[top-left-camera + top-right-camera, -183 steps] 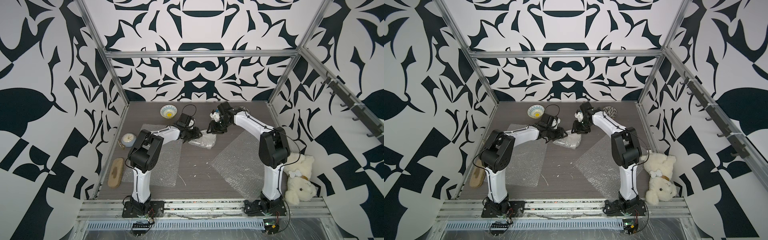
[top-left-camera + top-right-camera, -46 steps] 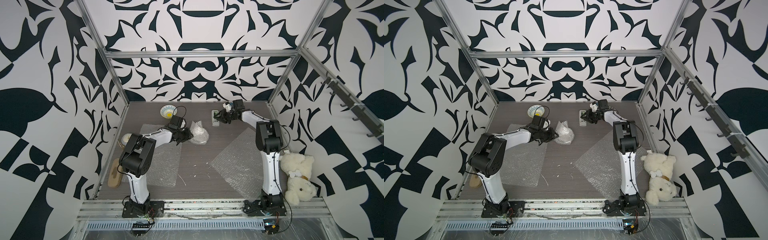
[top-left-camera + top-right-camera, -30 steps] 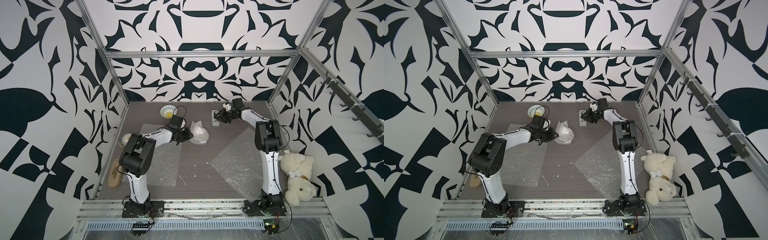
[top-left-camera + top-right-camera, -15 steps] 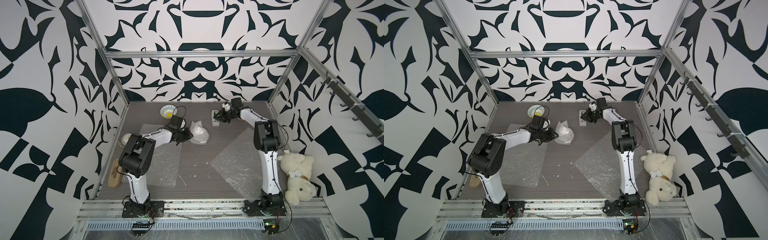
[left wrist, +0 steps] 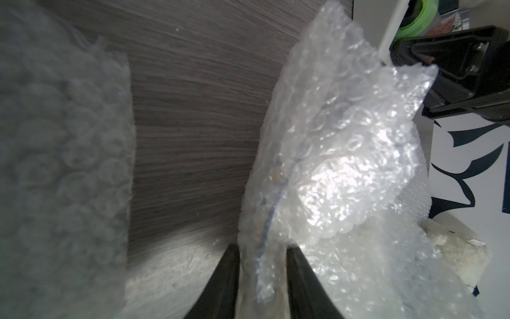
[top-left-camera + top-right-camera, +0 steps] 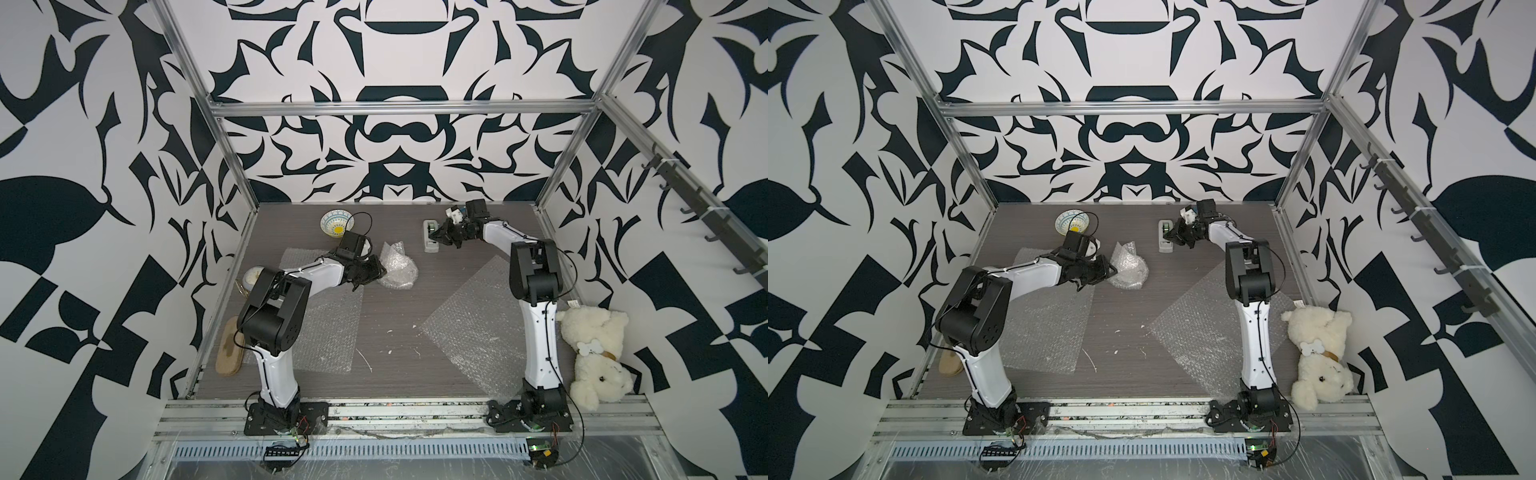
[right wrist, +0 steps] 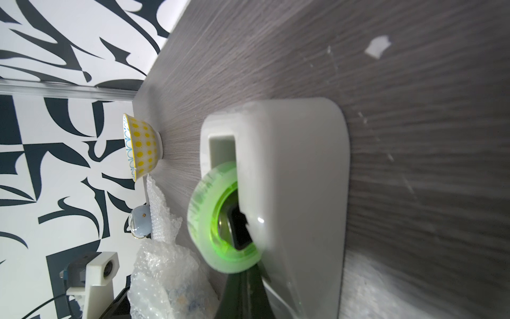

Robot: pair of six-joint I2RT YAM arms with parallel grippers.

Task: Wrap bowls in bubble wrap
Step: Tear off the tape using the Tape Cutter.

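Toward the back of the table, at about twelve o'clock from its middle if the rear wall is twelve, sits a wrapped bundle of crumpled bubble wrap. The left gripper reaches it from nine o'clock and is clamped on its near edge. From the left wrist camera I can see both dark fingers squeezing the film between them, and a thin blue curve shows through the plastic.

Over at one o'clock stands a white tape dispenser with the right gripper at its side, jaws pinched together. In the right wrist view its dark tip lies just under the green tape roll; whether it has a strip of tape I cannot tell.

At eleven o'clock, near the rear wall, a yellow-dotted bowl stands bare and upright. One flat bubble-wrap sheet lies at eight o'clock under the left arm, and another sheet lies skewed at four o'clock. A teddy bear slumps off the table's edge at four o'clock.
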